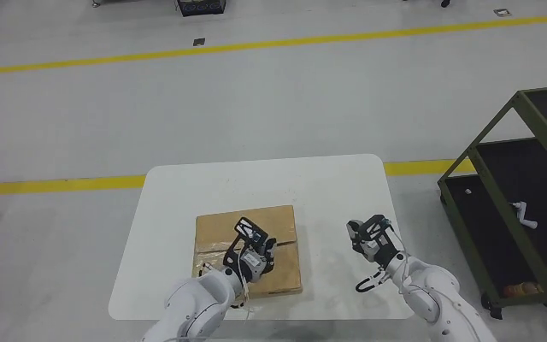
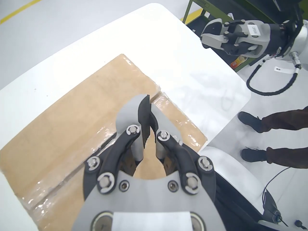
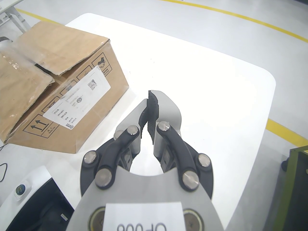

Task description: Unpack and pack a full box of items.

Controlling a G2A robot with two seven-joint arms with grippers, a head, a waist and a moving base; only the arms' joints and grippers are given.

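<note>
A brown cardboard box sits on the white table, its top flaps folded down with clear tape along the seam. My left gripper hovers shut over the box top, near the seam's end. In the right wrist view one flap stands slightly lifted and a white label is on the box side. My right gripper is shut with nothing in it, above bare table to the right of the box; its fingertips meet.
A green metal cart stands off the table's right side. A person's legs and shoes are on the floor near the table's front edge. Yellow floor lines run behind the table.
</note>
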